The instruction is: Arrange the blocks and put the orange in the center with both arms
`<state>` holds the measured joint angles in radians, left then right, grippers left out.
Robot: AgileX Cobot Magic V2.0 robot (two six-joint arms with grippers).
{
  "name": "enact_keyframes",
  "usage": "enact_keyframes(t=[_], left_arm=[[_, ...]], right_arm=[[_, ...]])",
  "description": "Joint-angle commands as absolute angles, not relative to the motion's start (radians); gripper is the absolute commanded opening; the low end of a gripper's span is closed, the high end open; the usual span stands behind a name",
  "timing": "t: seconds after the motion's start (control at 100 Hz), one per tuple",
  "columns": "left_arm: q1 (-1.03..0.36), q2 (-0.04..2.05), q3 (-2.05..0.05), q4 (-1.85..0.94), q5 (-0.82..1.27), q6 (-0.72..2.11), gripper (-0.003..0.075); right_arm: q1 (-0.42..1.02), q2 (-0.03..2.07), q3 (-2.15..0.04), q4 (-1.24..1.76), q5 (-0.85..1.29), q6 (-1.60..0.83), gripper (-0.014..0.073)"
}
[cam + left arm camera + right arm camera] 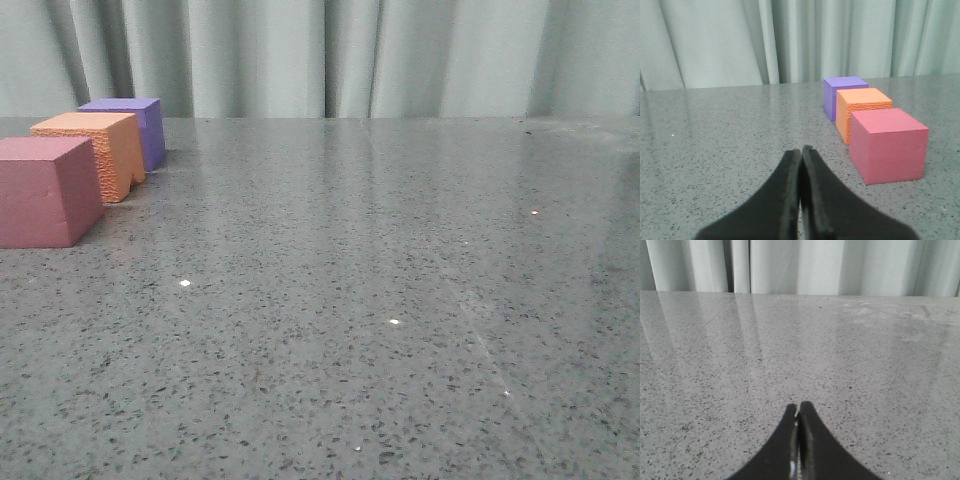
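Three foam cubes stand in a row at the table's far left: the pink-red cube point(45, 190) nearest, the orange cube point(95, 152) behind it, the purple cube point(132, 125) farthest. The orange cube sits between the other two, close to both. The same row shows in the left wrist view: pink-red cube point(888, 145), orange cube point(862, 110), purple cube point(840, 92). My left gripper point(801, 150) is shut and empty, low over the tabletop, apart from the cubes. My right gripper point(799, 406) is shut and empty over bare tabletop. Neither gripper shows in the front view.
The glossy grey speckled tabletop point(380, 300) stretches from the cubes to the right. A pale curtain point(330, 55) hangs behind the table's far edge.
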<state>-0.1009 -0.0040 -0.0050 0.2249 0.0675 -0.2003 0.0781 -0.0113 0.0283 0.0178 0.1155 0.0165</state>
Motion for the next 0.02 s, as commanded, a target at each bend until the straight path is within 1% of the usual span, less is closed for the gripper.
enact_keyframes(t=[0.0,0.01], left_arm=[[-0.098,-0.036,0.049,0.216,-0.008,-0.199,-0.0019],[-0.098,-0.036,0.049,0.216,-0.008,-0.199,-0.0019]], right_arm=[[0.073,-0.030,0.014,0.018,0.033,0.007,-0.0067],[0.073,-0.030,0.014,0.018,0.033,0.007,-0.0067]])
